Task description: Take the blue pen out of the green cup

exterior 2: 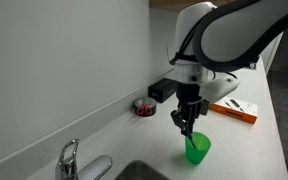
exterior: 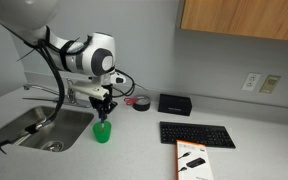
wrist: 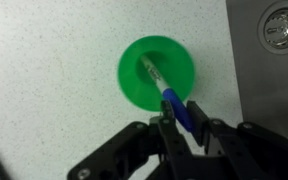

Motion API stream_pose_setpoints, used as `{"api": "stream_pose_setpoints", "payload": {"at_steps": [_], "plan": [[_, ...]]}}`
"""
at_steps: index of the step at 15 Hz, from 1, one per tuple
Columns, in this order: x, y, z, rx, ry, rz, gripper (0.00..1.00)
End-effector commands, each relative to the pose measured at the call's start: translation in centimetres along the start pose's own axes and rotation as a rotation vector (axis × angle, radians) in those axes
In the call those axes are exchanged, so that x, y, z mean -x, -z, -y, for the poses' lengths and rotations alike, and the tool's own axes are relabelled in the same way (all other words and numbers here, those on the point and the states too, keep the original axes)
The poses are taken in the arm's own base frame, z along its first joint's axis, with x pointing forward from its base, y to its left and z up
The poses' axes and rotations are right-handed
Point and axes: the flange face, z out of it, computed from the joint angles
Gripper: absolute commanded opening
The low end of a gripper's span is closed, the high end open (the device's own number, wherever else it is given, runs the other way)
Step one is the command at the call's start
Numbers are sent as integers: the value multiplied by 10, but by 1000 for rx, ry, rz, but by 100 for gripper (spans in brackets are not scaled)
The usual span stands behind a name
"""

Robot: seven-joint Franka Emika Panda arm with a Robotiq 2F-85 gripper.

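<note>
Clamps the pen (wrist: 176, 104) in the gripper (wrist: 182, 122): fingers (wrist: 168, 128) nearly together, with only the shaft's width between them, pressing on it from both sides near its upper end. Touches nothing else in the wrist view.

Thin and stick-shaped, this pen: blue along the held part, paler and greyish toward the lower tip. Slants away from the fingers at the near edge of the wrist view, up and a little leftward, into the cup (wrist: 156, 72). Ends tip-down inside the round rim, close to the middle of the cup's floor. Not yet out of the cup.

Bright green and plain, the cup; upright on the pale speckled counter (wrist: 54, 90), near the sink (wrist: 274, 40) but apart from it.

In both exterior views, gripper (exterior: 104, 104) (exterior 2: 188, 124) pointing straight down, directly above the cup (exterior: 102, 131) (exterior 2: 197, 150), fingertips just over the rim. No telling from these views whether fingertips and rim touch. Pen thin but visible there; a short blue line between fingers and cup in both exterior views.

Elsewhere on the counter, in an exterior view: sink basin (exterior: 39, 125) to the left of the cup, black keyboard (exterior: 197, 133) well apart to the right, black box (exterior: 174, 103) farther back by the wall. Faucet (exterior 2: 71, 160) at the near left in an exterior view.
</note>
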Motion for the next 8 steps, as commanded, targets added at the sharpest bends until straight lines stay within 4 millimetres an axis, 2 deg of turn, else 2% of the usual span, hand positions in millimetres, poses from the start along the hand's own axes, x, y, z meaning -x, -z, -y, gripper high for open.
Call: {"api": "stream_pose_setpoints", "payload": {"at_steps": [1, 3, 8], "plan": [[-1, 7, -12, 32, -31, -27, 0], [4, 16, -20, 38, -37, -44, 4], [28, 67, -29, -2, -37, -139, 4]]}}
